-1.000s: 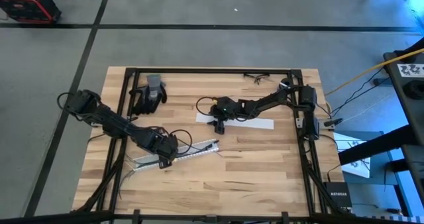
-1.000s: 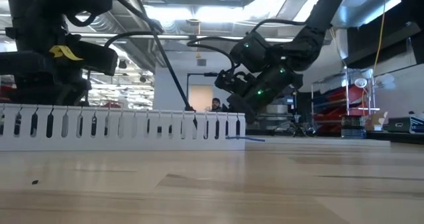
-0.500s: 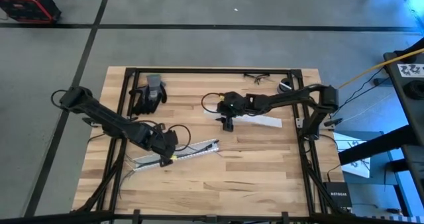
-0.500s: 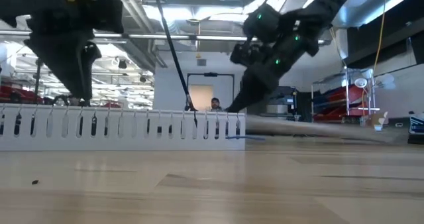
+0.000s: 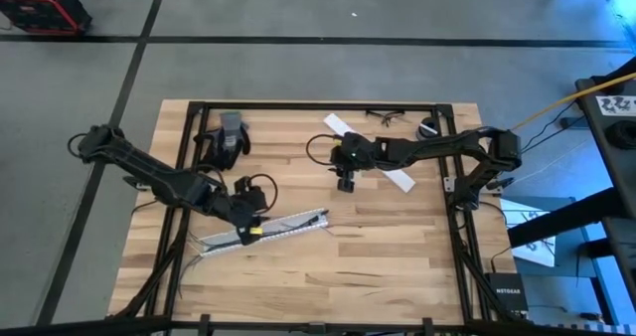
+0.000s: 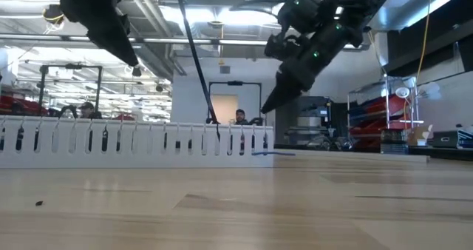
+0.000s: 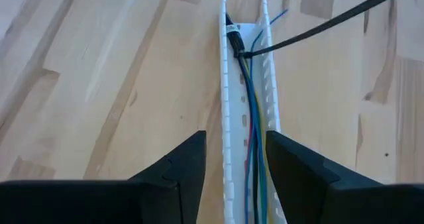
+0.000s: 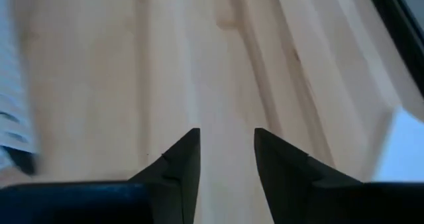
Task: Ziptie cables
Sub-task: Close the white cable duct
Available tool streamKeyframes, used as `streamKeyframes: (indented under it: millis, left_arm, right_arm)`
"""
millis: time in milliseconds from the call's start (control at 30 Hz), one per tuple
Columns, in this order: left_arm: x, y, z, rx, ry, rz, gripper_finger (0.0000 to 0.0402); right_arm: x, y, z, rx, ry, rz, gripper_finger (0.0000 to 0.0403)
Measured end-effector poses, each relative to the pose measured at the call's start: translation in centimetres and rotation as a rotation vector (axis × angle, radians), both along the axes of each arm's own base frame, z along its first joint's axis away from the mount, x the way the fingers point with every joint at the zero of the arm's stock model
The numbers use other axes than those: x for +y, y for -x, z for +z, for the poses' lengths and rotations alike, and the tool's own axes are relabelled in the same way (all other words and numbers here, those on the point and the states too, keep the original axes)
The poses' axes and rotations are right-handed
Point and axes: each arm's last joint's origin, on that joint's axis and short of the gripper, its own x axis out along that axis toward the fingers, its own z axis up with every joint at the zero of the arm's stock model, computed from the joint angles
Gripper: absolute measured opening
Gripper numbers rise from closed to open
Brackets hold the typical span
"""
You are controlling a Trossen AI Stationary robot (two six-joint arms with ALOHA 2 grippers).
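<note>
- Across the wooden worktop [image 5: 378, 256], my two arms reach inward from either side, with the long white slotted channel [image 5: 288, 223] lying aslant toward my left half.
- My left gripper [image 7: 235, 177] hovers above the middle of that channel, fingers apart and holding nothing, looking straight down its length.
- My right gripper [image 8: 222, 164] hangs well apart from it over bare wood near the middle, beside a flat white strip [image 5: 370, 151]; its fingers are also spread and empty.
- Inside the channel run the cables [image 7: 250, 124], dark, blue and yellowish strands, already cinched near the far end by a black ziptie [image 7: 311, 30] whose long tail juts out sideways.
- I judge one tie done; next I would need a fresh tie, or that tail gripped and pulled tighter.
</note>
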Motion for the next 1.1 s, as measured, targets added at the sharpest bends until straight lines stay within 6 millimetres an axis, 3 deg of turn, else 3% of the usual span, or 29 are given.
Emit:
streamKeyframes:
  millis: [133,233,433,533,633,833,967,1100]
  left_arm:
    - [0.6,-0.3,-0.1,-0.005,0.024,0.057,0.0172]
    - [1.3,-0.7,0.0,-0.016,0.026,0.085,0.0197]
    - [2.2,-1.3,0.2,-0.047,-0.005,0.073,0.0234]
    - [2.6,-1.5,0.4,-0.065,-0.016,0.075,0.0240]
    - [2.9,-1.7,0.4,-0.077,-0.024,0.077,0.0241]
    - [3.0,-1.8,0.5,-0.086,-0.022,0.083,0.0238]
    - [3.0,-1.8,0.5,-0.085,-0.023,0.082,0.0238]
    - [3.1,-1.8,0.5,-0.085,-0.025,0.084,0.0238]
  right_arm:
    - [-0.5,0.8,0.0,0.062,0.039,-0.085,0.0160]
    - [-2.2,1.5,0.3,0.075,0.035,-0.203,0.0203]
    - [-8.0,4.4,-0.3,0.122,-0.070,-0.379,0.0279]
    - [-11.6,5.3,-0.7,0.030,-0.131,-0.397,0.0288]
    - [-13.8,5.6,-2.1,0.008,-0.115,-0.411,0.0287]
    - [-14.3,3.8,-4.5,-0.059,-0.113,-0.309,0.0285]
    - [-14.7,3.6,-5.9,0.024,-0.111,-0.353,0.0284]
    - [-15.5,3.4,-6.0,0.081,-0.137,-0.369,0.0284]
